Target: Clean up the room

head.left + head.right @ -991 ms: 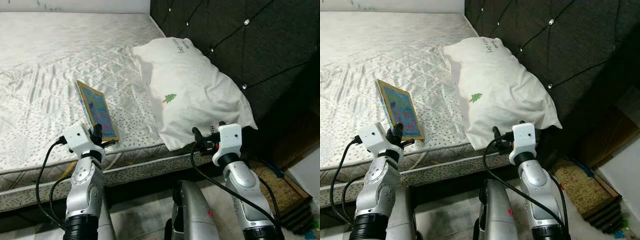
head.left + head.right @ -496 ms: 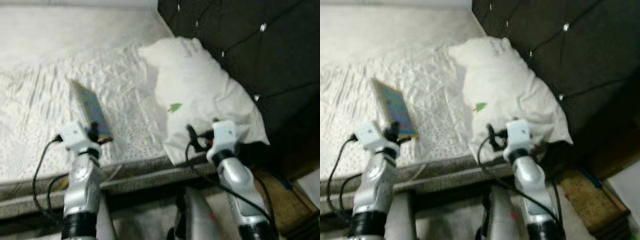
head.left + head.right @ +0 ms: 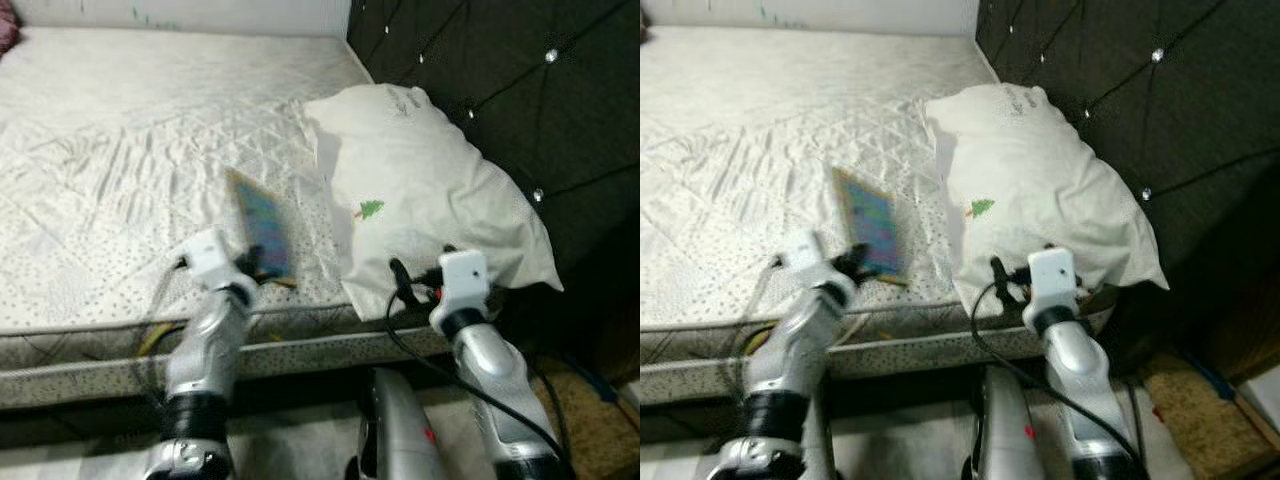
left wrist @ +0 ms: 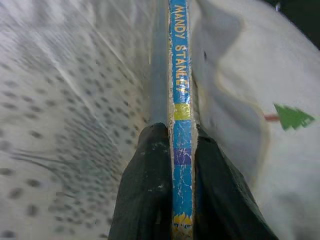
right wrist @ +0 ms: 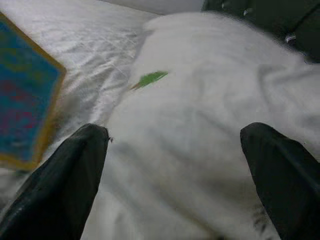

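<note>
Thin hardcover book clamped upright in left claw; right claw spread before soft pillow.

My head views are fairly bright on the pale mattress, with the light falling evenly from above. My left arm and the book are smeared by motion blur, while the pillow stays fairly sharp. The dark headboard swallows detail except for small glints on its studs. Under the bed edge lies deep shadow. My right wrist view is soft, but my 2 fingers there are fairly sharp black shapes.
</note>
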Tool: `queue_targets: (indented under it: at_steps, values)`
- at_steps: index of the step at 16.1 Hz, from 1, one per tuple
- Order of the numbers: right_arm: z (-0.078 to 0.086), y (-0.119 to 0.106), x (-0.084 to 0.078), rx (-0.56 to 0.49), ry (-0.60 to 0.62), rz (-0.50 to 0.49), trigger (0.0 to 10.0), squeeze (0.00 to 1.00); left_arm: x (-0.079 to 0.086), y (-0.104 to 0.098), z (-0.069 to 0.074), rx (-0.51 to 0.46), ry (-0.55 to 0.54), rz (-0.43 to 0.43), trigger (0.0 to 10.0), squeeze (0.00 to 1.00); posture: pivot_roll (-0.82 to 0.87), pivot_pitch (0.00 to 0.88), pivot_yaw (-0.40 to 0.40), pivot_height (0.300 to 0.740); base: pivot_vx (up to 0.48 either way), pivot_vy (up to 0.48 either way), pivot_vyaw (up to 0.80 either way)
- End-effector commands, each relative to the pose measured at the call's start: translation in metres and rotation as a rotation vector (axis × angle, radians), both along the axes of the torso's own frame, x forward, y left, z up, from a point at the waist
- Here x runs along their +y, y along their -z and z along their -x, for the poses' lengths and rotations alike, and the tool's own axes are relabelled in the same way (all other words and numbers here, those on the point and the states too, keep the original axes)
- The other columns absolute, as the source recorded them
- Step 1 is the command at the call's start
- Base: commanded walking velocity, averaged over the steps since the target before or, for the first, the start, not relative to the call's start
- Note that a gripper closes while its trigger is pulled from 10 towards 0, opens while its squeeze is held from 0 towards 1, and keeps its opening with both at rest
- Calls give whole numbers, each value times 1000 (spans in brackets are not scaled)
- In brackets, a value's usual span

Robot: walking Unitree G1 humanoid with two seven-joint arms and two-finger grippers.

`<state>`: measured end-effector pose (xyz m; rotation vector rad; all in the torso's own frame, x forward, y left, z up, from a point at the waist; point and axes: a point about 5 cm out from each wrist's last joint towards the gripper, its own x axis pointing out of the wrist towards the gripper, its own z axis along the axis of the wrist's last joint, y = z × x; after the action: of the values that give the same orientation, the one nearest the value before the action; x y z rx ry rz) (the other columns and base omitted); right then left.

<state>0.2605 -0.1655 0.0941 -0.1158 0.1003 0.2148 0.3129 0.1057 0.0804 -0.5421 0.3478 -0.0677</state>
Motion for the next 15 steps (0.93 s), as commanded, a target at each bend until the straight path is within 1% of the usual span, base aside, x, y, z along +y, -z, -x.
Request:
queue_targets:
  at_steps: [1, 2, 3, 5, 6, 7, 8, 10, 11, 12, 13, 14, 15]
  values:
    - [3, -11, 2, -12, -69, -33, 10000, 0, -21, 18, 7, 128, 107, 47, 10000, 0, -83, 20, -83, 526, 0, 0, 0]
    - [11, -15, 4, 2, -144, -49, 10000, 0, -23, 20, 7, 160, 112, 77, 10000, 0, -104, 26, -84, 526, 0, 0, 0]
    - [23, -20, 4, 28, -220, -63, 10000, 0, -31, 22, 6, 189, 147, 122, 10000, 0, -122, 29, -84, 526, 0, 0, 0]
    - [30, -23, -3, 38, -226, -39, 10000, 0, -37, 23, 4, 214, 162, 159, 10000, 0, -153, 35, -87, 526, 0, 0, 0]
    - [32, -24, -11, 41, -200, -15, 10000, 0, -43, 21, 0, 235, 166, 228, 10000, 0, -173, 39, -86, 526, 0, 0, 0]
    - [33, -27, -14, 44, -190, -8, 10000, 0, -49, 15, -3, 234, 175, 283, 10000, 0, -179, 42, -87, 526, 0, 0, 0]
    - [32, -28, -15, 42, -187, -3, 10000, 0, -56, 8, -6, 212, 203, 305, 10000, 0, -182, 39, -88, 526, 0, 0, 0]
    - [33, -31, -11, 37, -209, 16, 10000, 0, -64, -4, -11, 185, 230, 363, 10000, 0, -187, 35, -90, 526, 0, 0, 0]
    - [33, -31, -9, 38, -212, 17, 10000, 0, -66, -9, -14, 182, 227, 407, 10000, 0, -189, 35, -91, 526, 0, 0, 0]
    - [33, -32, -8, 39, -212, 16, 10000, 0, -65, -13, -19, 167, 201, 431, 10000, 0, -189, 37, -93, 526, 0, 0, 0]
    - [32, -33, -9, 38, -203, 12, 10000, 0, -65, -12, -21, 182, 200, 435, 10000, 0, -188, 36, -96, 526, 0, 0, 0]
    - [29, -34, -11, 34, -185, 13, 10000, 0, -60, -8, -22, 203, 200, 424, 10000, 0, -192, 34, -94, 526, 0, 0, 0]
    - [28, -34, -12, 29, -173, 14, 10000, 0, -58, -3, -21, 221, 210, 431, 10000, 0, -192, 33, -94, 526, 0, 0, 0]
